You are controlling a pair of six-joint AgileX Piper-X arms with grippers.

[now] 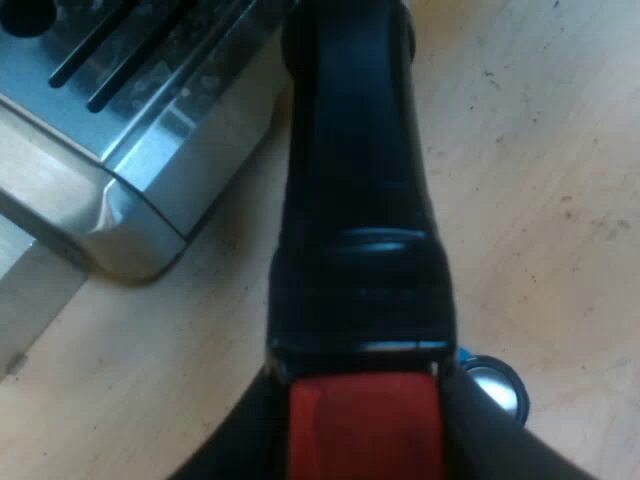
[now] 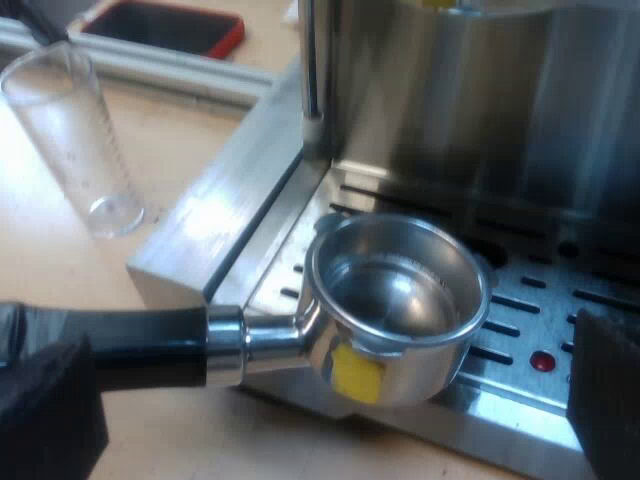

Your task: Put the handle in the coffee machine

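**Holder's in the left gripper, not locked into the machine**

You've got the metal holder with the dark handle ending in red (image 1: 355,200) clamped in your left gripper (image 1: 365,440). Its black fingers (image 1: 235,450) pinch the red end (image 1: 365,425) from both sides. Read the handle as a clock hand in the left wrist view and it runs from the red end at 6 up to 12. At about 10 o'clock from it is a corner of the steel slotted drip tray (image 1: 150,160). At roughly 2 o'clock from the red end, a small round blue-rimmed tamper (image 1: 495,385) sits on the pale wooden table (image 1: 560,150), just beside a finger.

In the right wrist view, the holder's round metal basket (image 2: 395,300) is open side up and empty, with a yellow patch (image 2: 357,375) on its wall. It's over the tray's corner at the front of the shiny steel espresso machine (image 2: 450,100). I can't tell if it touches the tray. From the basket the handle points to 9 o'clock. A clear, tall measuring glass (image 2: 75,135) stands on the table out at 10 o'clock, well apart.

Your right gripper (image 2: 330,410) is spread wide and holds nothing, with one finger by the handle and the other over the tray.
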